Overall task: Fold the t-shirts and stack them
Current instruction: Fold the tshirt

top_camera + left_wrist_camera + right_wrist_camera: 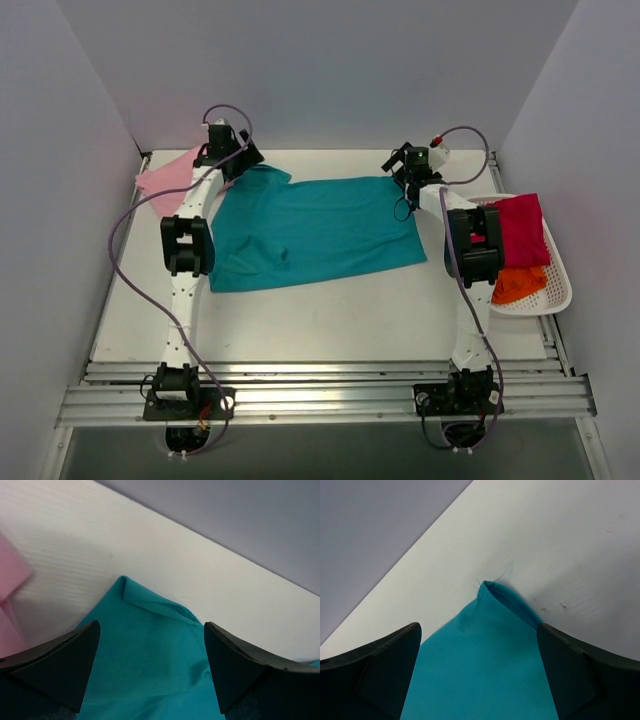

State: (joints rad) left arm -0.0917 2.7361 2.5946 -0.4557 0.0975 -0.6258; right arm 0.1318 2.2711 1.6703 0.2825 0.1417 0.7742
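Note:
The teal t-shirt (315,230) lies spread across the middle of the table. My left gripper (240,165) is open over its far left corner; the left wrist view shows the teal cloth (150,660) between the spread fingers (65,665). My right gripper (405,183) is open over its far right corner; the right wrist view shows that corner (485,650) between the fingers (575,675). The light pink t-shirt (168,180) lies at the far left and also shows in the left wrist view (10,595). The magenta t-shirt (520,230) and the orange t-shirt (520,283) lie in a basket.
A white plastic basket (558,295) stands at the right edge of the table. Grey walls close in the back and both sides. The arms' cables (125,225) loop beside each arm. Aluminium rails (320,390) run along the near edge.

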